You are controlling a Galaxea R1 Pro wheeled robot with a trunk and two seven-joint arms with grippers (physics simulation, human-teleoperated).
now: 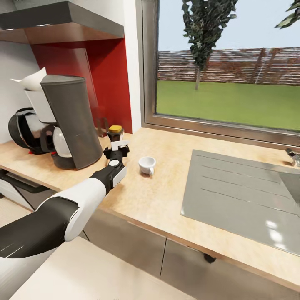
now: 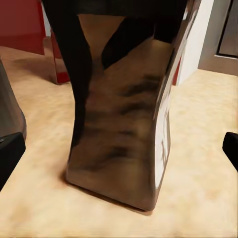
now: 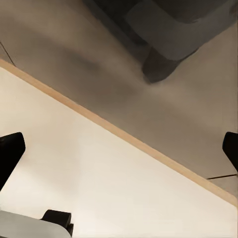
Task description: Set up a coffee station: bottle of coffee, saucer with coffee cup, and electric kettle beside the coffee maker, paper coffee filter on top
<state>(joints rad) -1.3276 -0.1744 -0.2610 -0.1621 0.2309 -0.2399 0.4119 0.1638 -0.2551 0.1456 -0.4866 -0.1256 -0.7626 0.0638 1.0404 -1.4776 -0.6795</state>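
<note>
Coffee bottle (image 2: 124,109) standing on countertop (image 1: 166,191), directly ahead of left gripper (image 1: 118,144), between its parted, non-touching fingers (image 2: 11,156); coffee maker (image 1: 68,121) beside it.

A home kitchen: wooden countertop (image 1: 166,196), steel sink (image 1: 241,200), coffee maker (image 1: 68,121), garden window (image 1: 229,62).
</note>
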